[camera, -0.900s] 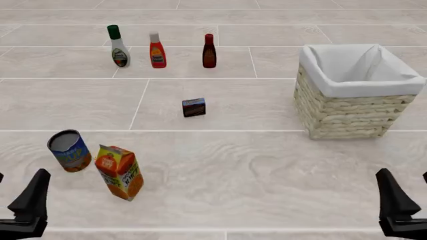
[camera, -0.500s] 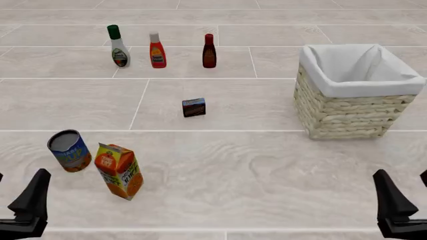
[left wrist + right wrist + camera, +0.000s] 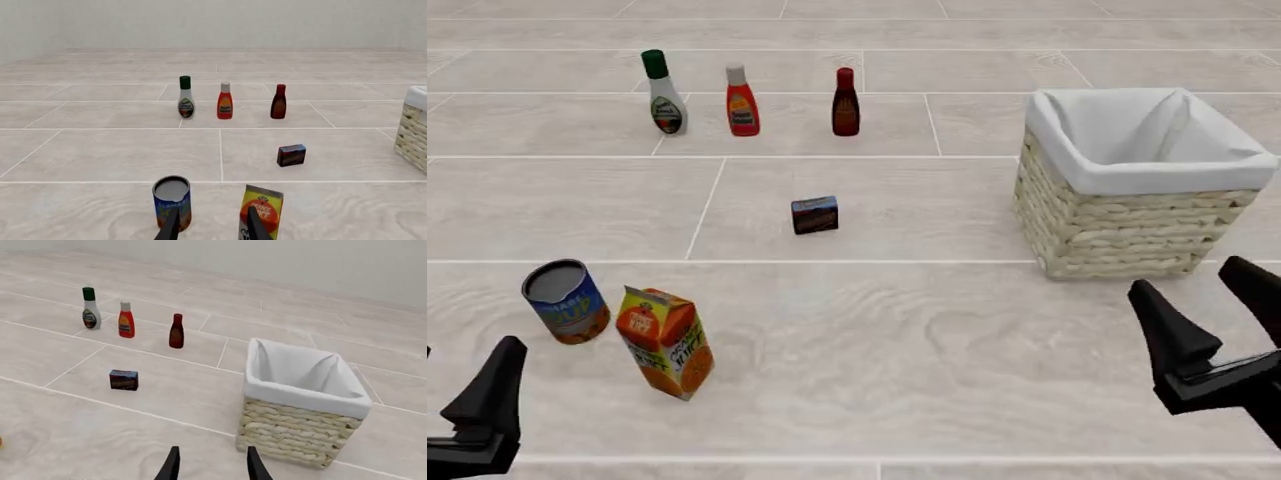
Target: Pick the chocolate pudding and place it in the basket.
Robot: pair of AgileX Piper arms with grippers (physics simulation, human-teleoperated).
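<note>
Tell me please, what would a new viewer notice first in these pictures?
The big wicker basket with its white cloth lining stands out at the right of the table. Then the three bottles lined up at the far side, and the small chocolate pudding alone in the middle. Near the left gripper, an orange juice carton stands beside a can.

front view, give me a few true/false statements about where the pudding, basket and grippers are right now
1. The chocolate pudding lies inside the basket. False: it sits on the table, well to the basket's left.
2. The right gripper is open and holds nothing. True.
3. The left gripper is shut on the orange juice carton. False: it is open and empty, short of the carton.
4. Three bottles stand in a row beyond the pudding. True.
5. The can stands right of the juice carton. False: it stands to the carton's left.
</note>
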